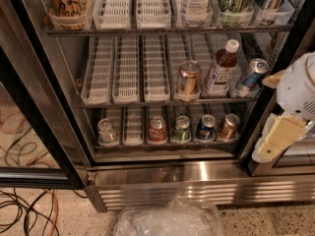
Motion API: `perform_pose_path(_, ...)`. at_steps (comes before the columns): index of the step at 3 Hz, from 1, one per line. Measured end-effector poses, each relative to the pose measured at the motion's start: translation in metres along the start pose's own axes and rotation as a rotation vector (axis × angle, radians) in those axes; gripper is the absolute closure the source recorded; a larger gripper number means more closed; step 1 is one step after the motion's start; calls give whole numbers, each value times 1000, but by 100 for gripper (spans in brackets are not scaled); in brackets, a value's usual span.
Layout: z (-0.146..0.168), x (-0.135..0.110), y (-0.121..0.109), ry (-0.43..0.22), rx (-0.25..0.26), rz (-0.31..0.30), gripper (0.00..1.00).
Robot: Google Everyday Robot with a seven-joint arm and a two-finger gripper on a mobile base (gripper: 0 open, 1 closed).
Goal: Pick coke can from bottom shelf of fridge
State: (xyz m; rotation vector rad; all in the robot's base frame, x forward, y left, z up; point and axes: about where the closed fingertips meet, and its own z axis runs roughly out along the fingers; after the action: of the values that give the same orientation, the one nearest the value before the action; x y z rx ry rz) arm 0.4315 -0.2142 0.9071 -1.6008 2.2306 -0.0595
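The fridge (197,178) stands open in front of me. The coke can (157,129), red with a silver top, stands in a middle lane of the bottom shelf (167,144). To its left is a silvery can (107,131). To its right are a green can (182,128), a dark blue can (205,127) and a copper can (229,126). My gripper (278,141), white with cream parts, hangs at the right edge, outside the fridge by its right door frame. It is well to the right of the coke can and holds nothing that I can see.
The middle shelf holds a copper can (188,77), a bottle (221,68) and a tilted blue can (253,73). The black-framed glass door (34,132) is open at left. A crumpled clear plastic bag (167,220) lies on the floor in front. Cables (24,210) lie at left.
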Motion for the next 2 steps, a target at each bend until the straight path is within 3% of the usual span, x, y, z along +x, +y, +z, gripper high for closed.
perform_pose_path(1, 5, 2, 4, -11, 4, -6, 0)
perform_pose_path(2, 31, -4, 22, -68, 1, -48, 0)
